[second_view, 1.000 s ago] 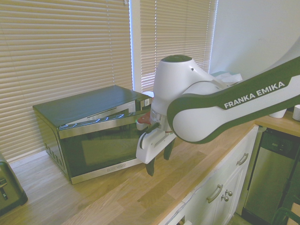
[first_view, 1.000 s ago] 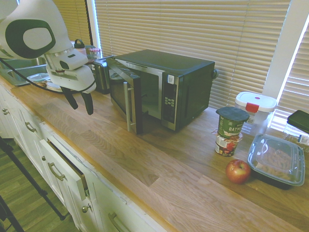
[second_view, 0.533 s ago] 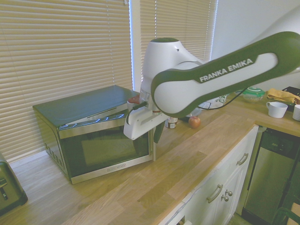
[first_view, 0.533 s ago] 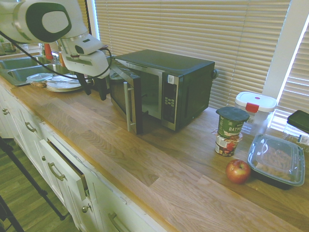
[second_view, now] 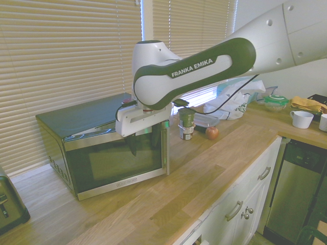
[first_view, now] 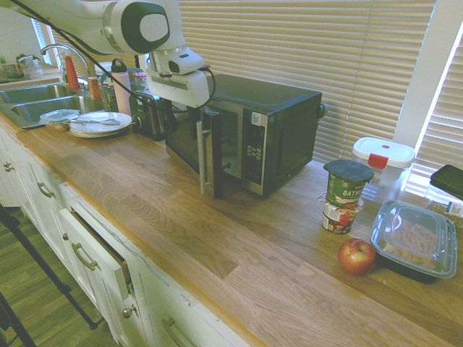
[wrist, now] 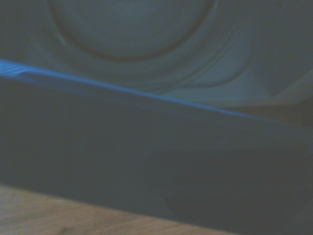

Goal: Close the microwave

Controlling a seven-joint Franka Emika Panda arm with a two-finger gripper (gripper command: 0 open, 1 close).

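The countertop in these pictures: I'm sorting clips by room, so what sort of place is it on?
Most likely a kitchen: a double-basin sink, a microwave and a plate share the wooden countertop.

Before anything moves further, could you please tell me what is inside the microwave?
The wrist view shows the round turntable inside the microwave; nothing shows on the part in view. The rest is cut off by the picture's edge or hidden by the door.

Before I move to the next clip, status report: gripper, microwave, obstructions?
Gripper open, fingers at the door's outer face. Microwave not shut, door ajar. Apple and stacked cups off past the control-panel side, outside the door's swing.
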